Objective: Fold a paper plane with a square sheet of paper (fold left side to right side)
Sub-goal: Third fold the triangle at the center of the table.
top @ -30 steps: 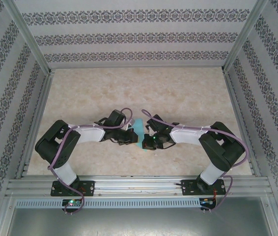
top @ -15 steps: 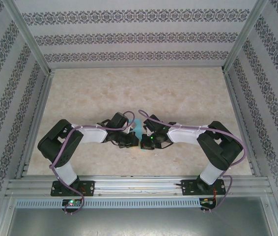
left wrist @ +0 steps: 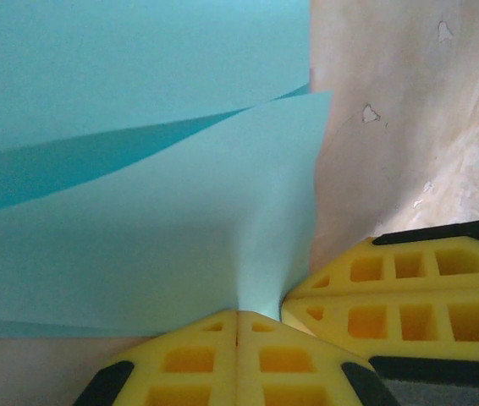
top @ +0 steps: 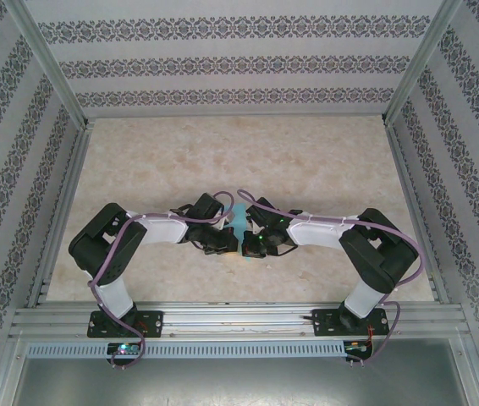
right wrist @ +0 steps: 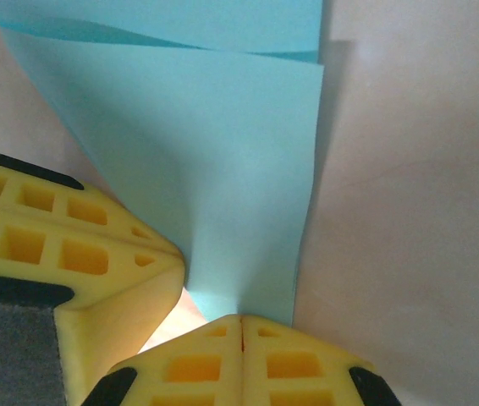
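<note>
Surface (top: 307, 161): beige, marbled, matt; a few small pale chips seen in the left wrist view.
Room: walls (top: 239, 63) on three sides, white with dark ornamental bands; aluminium frame (top: 239, 321) along the near edge and up the corners.
Paper (top: 238, 222): light turquoise, near the middle of the surface, between the two grippers; doubled over, layers bowed apart, not lying flat.
Left gripper (left wrist: 238, 315): yellow pads together, clamped on the paper's edge.
Right gripper (right wrist: 241, 320): pads together, clamped on the paper, just beside the left one.
Arms: elbows out to the sides, wrists meeting at the middle.
</note>
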`<state>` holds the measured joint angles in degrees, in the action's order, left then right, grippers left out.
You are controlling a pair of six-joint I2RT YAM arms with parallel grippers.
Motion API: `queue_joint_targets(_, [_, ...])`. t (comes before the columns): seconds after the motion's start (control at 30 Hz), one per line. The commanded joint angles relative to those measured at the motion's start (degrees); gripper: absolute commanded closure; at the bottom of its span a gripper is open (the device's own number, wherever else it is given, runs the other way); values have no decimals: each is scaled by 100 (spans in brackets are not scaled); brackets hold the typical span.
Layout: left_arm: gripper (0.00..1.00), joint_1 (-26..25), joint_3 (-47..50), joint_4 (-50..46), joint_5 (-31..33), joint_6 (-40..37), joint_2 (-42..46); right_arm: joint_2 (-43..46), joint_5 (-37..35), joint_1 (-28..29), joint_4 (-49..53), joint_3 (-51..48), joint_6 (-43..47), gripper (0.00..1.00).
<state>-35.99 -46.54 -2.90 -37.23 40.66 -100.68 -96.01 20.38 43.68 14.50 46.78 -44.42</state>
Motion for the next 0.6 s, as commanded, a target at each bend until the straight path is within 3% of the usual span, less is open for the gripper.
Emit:
queue_joint_targets(0.0, [95,171,-75,-435,662,-211,-116,-366,-605,53,1006,-301,75,100])
queue_joint_targets(0.57, [95,1410,259,-914,740,-913,291,-247,-480,52,1091,-217,167,100])
